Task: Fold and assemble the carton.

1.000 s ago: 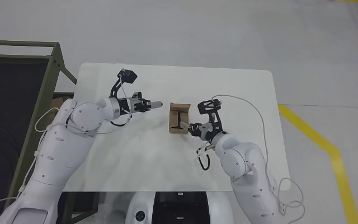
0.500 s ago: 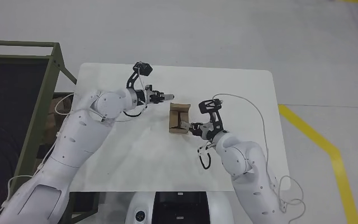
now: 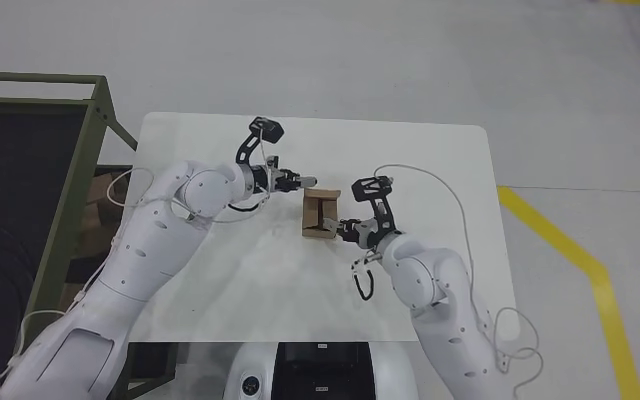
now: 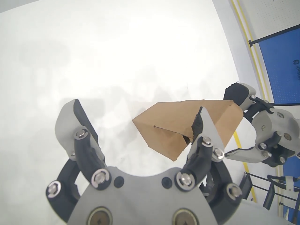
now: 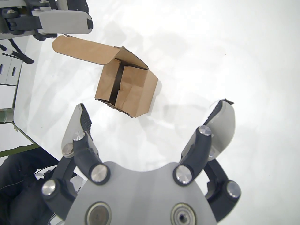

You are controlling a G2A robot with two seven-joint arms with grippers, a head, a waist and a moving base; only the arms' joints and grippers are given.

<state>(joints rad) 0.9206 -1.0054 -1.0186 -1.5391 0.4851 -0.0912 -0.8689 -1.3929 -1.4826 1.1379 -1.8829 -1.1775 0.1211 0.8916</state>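
One white desk (image 3: 200, 280) is carrying everything here. One brown carton (image 3: 320, 213) is standing about in the middle of it, with no hand gripping it. The carton is partly folded. On the side facing the right arm, two inner flaps are meeting with a dark slit between them. One long flap (image 5: 82, 50) is sticking out open toward the left arm.

Two hands are close to the carton, one on each side. The left hand (image 4: 138, 107) is hovering at the far-left side of the carton with its fingers wide apart and is holding nothing. One of its fingers (image 4: 206, 127) is sitting right at the edge of the open flap, but I cannot tell if it is really touching the cardboard. The right hand (image 5: 152, 106) is waiting just beside the near-right side of the carton. Its fingers are also spread wide, and it is gripping nothing.
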